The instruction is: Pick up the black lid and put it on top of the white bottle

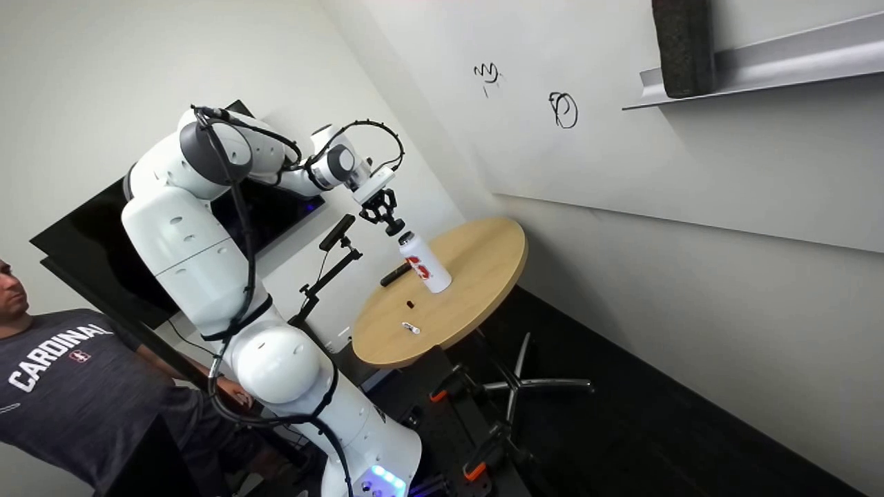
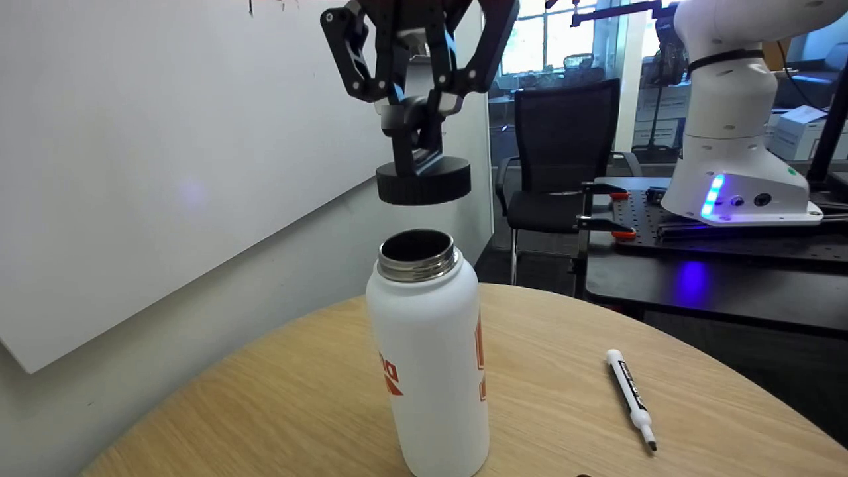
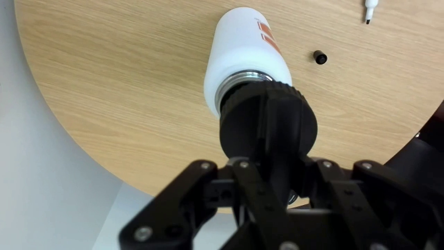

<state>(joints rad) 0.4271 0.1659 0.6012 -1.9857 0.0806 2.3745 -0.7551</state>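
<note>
The black lid (image 2: 424,189) is a round ribbed cap with a loop handle on top. My gripper (image 2: 414,109) is shut on that handle. It holds the lid roughly level, a short gap above the open mouth of the white bottle (image 2: 430,344). The bottle stands upright on the round wooden table, with reddish marks on its side and a bare metal neck. In an exterior view the lid (image 1: 395,227) also hangs just over the bottle (image 1: 434,270). In the wrist view the lid (image 3: 239,128) covers part of the bottle's mouth; the bottle body (image 3: 239,45) shows beyond it.
A white marker (image 2: 629,397) lies on the round wooden table (image 2: 278,397). A small black marker cap (image 3: 319,57) stands or lies near the bottle. A dark long object (image 1: 395,275) lies behind the bottle. A whiteboard wall (image 2: 165,165) rises beside the table.
</note>
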